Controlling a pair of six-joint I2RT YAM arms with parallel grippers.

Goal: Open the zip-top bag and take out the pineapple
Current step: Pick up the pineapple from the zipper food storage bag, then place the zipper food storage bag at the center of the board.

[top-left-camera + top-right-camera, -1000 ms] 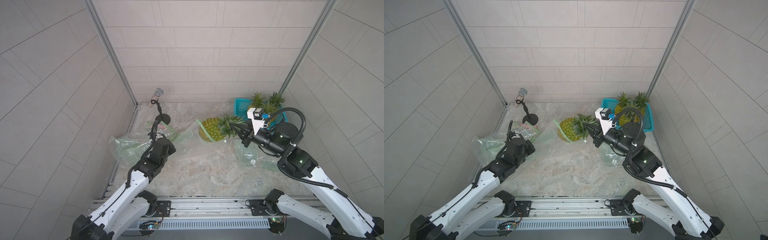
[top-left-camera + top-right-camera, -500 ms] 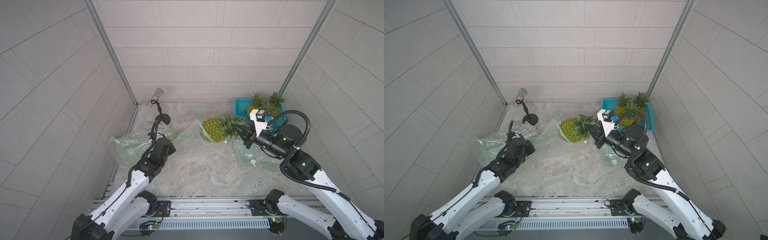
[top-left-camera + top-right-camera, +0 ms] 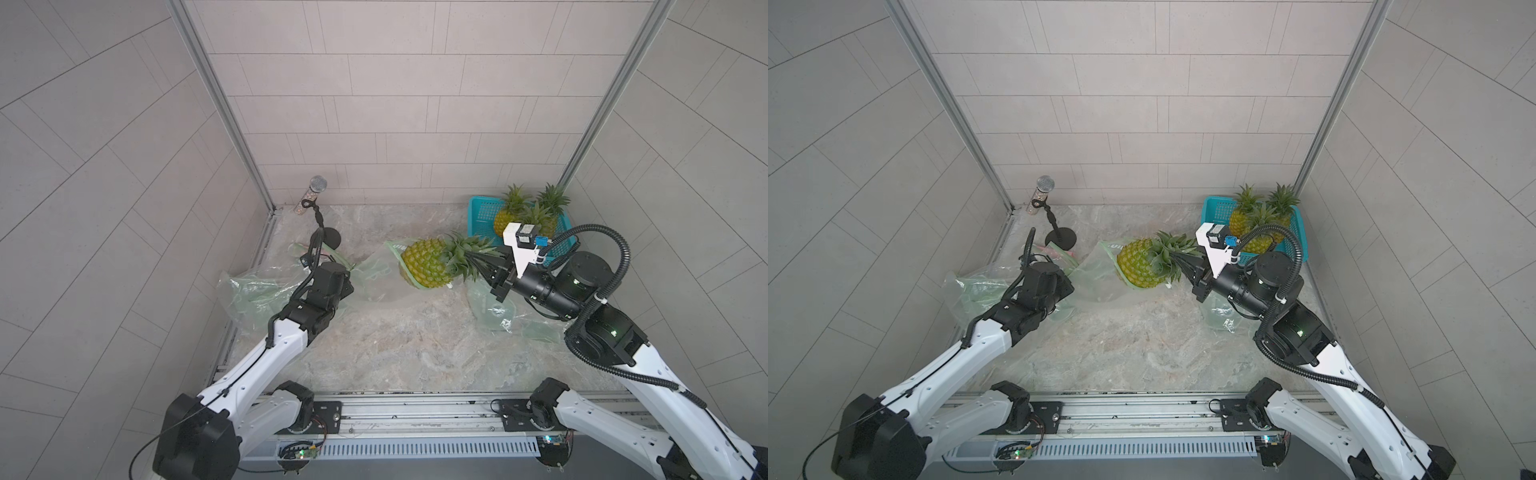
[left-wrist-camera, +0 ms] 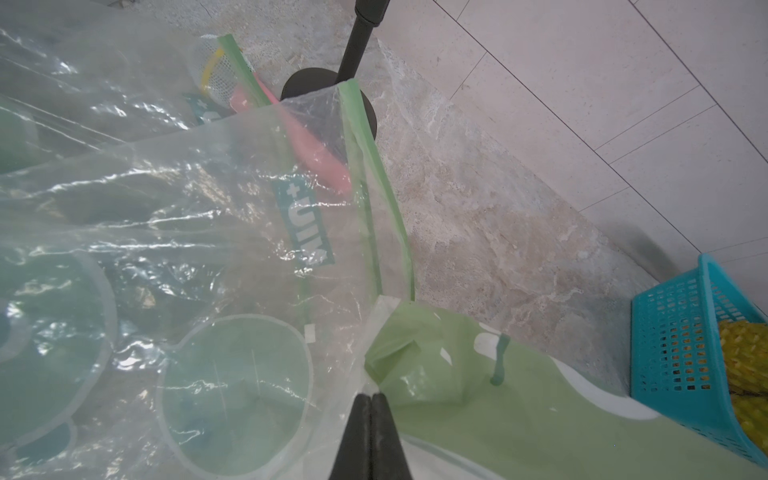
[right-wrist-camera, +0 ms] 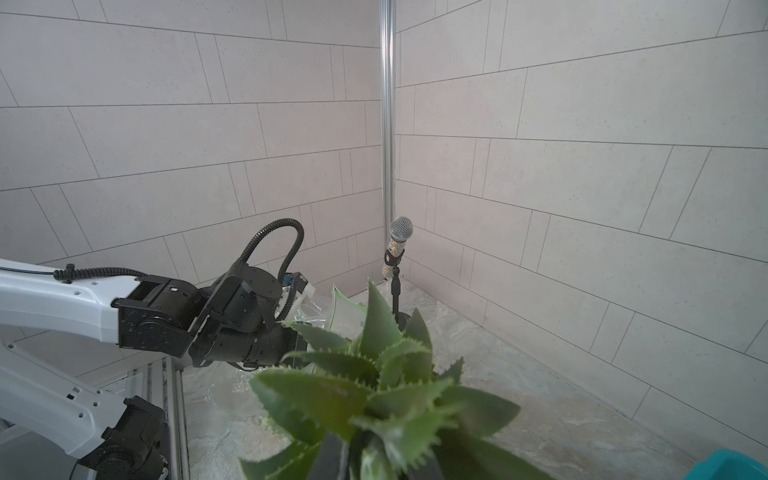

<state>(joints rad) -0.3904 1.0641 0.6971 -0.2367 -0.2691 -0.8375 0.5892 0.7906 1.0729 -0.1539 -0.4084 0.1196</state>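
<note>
The left gripper (image 4: pixel 371 398) has its fingers pressed together, pinching a fold of the zip-top bag (image 3: pixel 376 276) away from its green zip strip. Its arm reaches in low from the near left, with the wrist tipped down over the plastic.

The right gripper (image 3: pixel 485 266) is clamped on the leafy crown of the pineapple (image 3: pixel 424 264). In the right wrist view the leaves sprout from between its dark fingers. Its forearm runs almost level and points left.

The pineapple lies on its side over the middle of the table (image 3: pixel 395 345), and the bag's green mouth edge curves round its base end. I cannot tell whether it is touching the table.

Behind it stand a microphone (image 3: pixel 318 185) on its stand and a teal basket (image 3: pixel 480 220) of more pineapples (image 3: pixel 505 218). One crumpled bag (image 3: pixel 249 291) lies by the left wall, and another loose bag (image 3: pixel 498 318) lies under the right arm.
</note>
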